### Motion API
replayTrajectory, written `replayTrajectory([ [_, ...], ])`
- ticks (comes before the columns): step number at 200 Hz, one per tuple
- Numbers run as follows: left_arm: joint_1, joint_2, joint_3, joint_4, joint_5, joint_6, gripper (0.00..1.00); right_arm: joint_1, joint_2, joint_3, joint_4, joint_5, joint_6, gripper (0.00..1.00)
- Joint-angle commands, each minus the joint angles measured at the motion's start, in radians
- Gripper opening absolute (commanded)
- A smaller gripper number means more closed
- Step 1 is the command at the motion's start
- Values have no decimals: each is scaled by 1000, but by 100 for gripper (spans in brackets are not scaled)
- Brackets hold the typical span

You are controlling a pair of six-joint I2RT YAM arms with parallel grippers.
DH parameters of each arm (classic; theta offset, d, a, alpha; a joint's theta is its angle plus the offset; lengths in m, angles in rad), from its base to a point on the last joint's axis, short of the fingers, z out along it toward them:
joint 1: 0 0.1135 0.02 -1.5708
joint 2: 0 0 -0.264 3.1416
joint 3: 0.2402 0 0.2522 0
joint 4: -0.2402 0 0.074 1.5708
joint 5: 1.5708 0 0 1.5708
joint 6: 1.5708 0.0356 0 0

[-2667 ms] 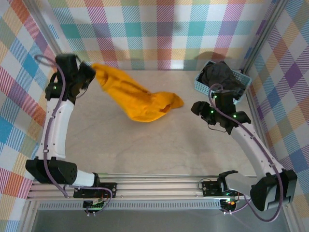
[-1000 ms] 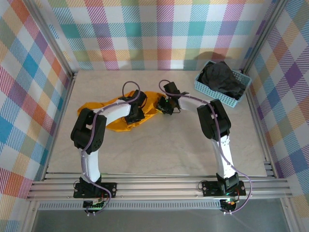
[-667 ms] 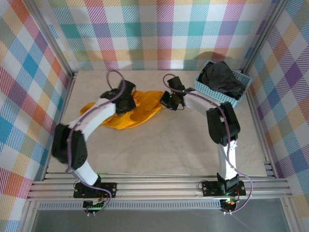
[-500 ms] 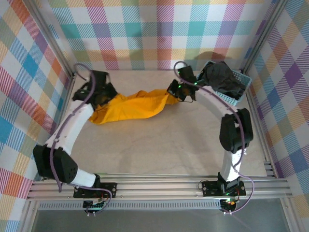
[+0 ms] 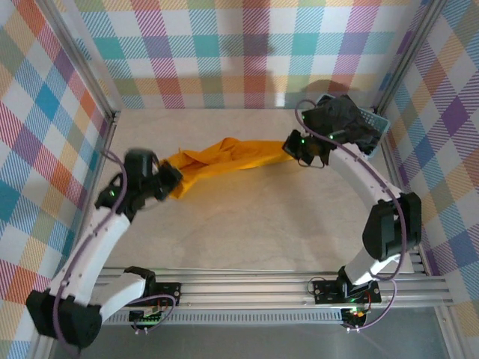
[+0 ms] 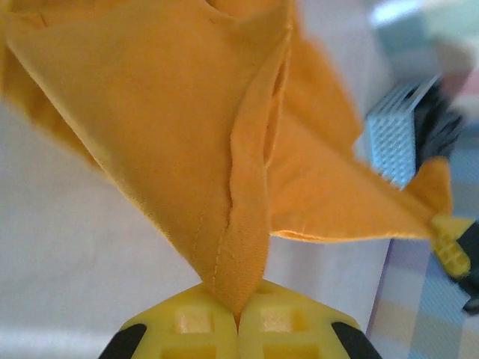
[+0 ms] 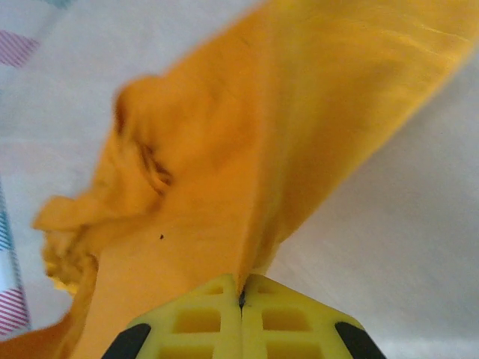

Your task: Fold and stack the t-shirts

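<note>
Orange-yellow t-shirt (image 5: 228,153) stretches across the upper middle of the top view. The left gripper (image 5: 166,182) and right gripper (image 5: 294,147) each clamp one end. Nothing looks folded yet, and the charcoal t-shirt (image 5: 340,120) lies bunched in the basket (image 5: 376,121), upper right.

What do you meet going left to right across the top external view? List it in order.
left gripper → orange-yellow t-shirt, stretched between both grippers → right gripper → charcoal-black t-shirt
</note>
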Motion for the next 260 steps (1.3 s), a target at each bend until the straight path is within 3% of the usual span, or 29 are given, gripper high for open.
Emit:
replayTrajectory([
  [1, -103, -76, -164, 154, 19, -217, 0, 6, -61, -120, 9, -9, -15, 0],
  [10, -126, -71, -202, 197, 43, -227, 7, 6, -63, -169, 21, -24, -10, 0],
  [35, -141, -23, -174, 231, 119, -190, 67, 5, -70, -272, 19, 17, 2, 0],
  [41, -141, -10, -142, 190, 117, -162, 76, 4, -76, -288, 17, 41, 4, 0],
  [51, -136, 0, -73, 98, 86, -107, 82, 4, -85, -313, 16, 76, 8, 0],
  [70, -81, 13, 10, -41, 17, -58, 82, -5, -89, -337, 16, 108, 12, 0],
  [96, 56, 145, 87, -267, -100, 29, 62, -10, -87, -342, 12, 124, 12, 0],
  [106, 69, 211, 106, -296, -154, 71, 59, -9, -90, -342, 10, 125, 10, 0],
  [138, 68, 375, 88, -144, -99, 106, 62, -10, -108, -356, 7, 118, 4, 0],
  [173, 78, 483, 117, -131, -306, 218, 51, -9, -124, -385, 27, 100, 10, 0],
  [191, 120, 523, 103, -48, -299, 271, 50, -9, -124, -384, 28, 94, 5, 0],
  [225, 122, 605, 81, 143, -265, 386, 48, -9, -115, -376, 30, 89, -2, 0],
  [260, 124, 676, 79, 227, -254, 441, 45, -11, -109, -375, 36, 83, -6, 0],
])
